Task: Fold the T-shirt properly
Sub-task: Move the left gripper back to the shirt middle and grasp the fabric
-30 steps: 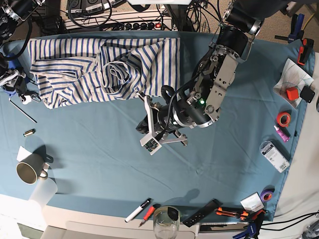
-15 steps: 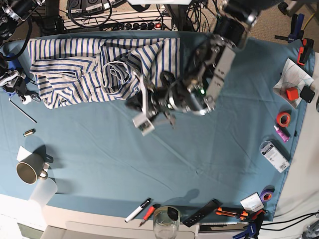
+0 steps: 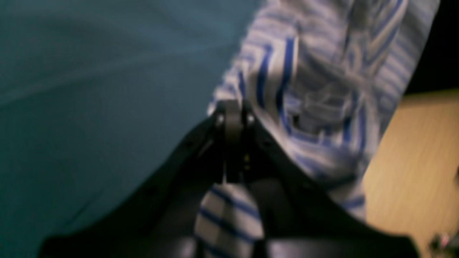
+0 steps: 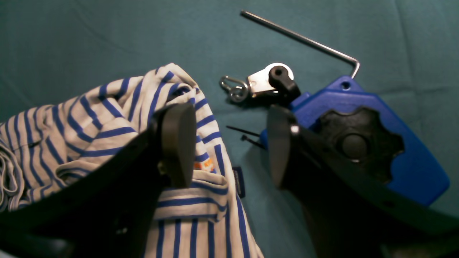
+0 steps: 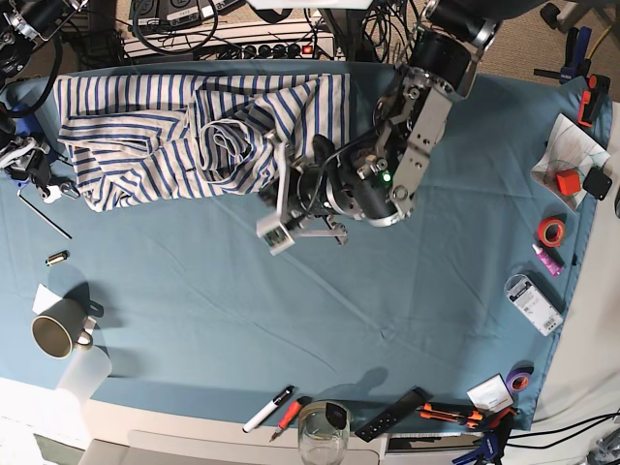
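- The T-shirt (image 5: 194,136) lies crumpled and spread along the far side of the teal table cloth (image 5: 291,310), its striped cloth bunched into folds near the middle.
- The left gripper (image 3: 233,111) has its two fingers pressed nearly together, the tips meeting at the hem of the striped cloth; the wrist picture is blurred, so I cannot tell whether any fabric is pinched between them.
- Beyond those fingertips and to their right the shirt rises in soft folds; to their left is bare teal cloth.
- In the base view that arm reaches down from the far edge, its fingers at the near edge of the shirt's bunched middle.
- The right gripper (image 4: 226,143) stands with its fingers wide apart and nothing between them.
- Its left finger (image 4: 175,143) hovers over the shirt's edge, where a small dark blue label (image 4: 238,181) sits just beside the hem, in the gap between the fingers.
- Behind its right finger lies a blue plastic tool (image 4: 376,143) with a black knob.
- Past the fingertips sit a small metal pulley (image 4: 265,80) with a ring and a long hex key (image 4: 304,39), both on the teal cloth, apart from the shirt.
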